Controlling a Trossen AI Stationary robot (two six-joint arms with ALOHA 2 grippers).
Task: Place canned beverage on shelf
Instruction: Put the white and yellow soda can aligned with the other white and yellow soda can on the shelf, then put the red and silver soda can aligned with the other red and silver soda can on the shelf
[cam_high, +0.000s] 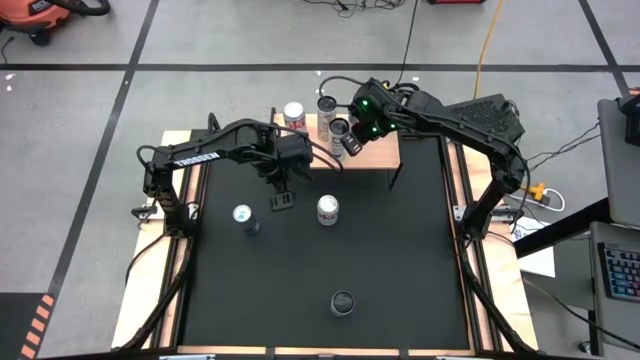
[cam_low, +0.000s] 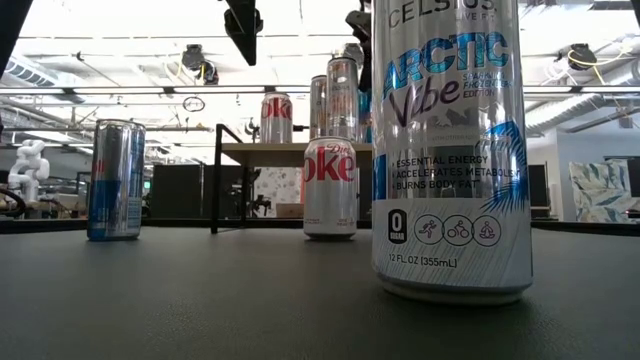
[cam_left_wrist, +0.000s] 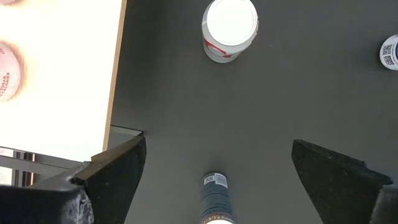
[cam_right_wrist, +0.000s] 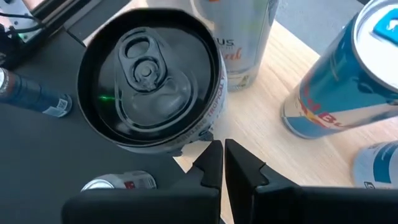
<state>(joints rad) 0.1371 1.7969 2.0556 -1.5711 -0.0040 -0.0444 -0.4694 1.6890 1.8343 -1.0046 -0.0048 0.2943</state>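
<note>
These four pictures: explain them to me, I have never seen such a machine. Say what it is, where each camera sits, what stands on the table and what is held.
Two dark robot arms work at a black table. One camera looks straight down, one sits at table height, and one rides on each wrist. At the far edge stands a small wooden shelf with several cans on it. On the table stand a Diet Coke can, a blue can and a Celsius can. The left tool hangs open above the table, holding nothing. The right tool is shut and empty, over the shelf beside a black-topped can.
</note>
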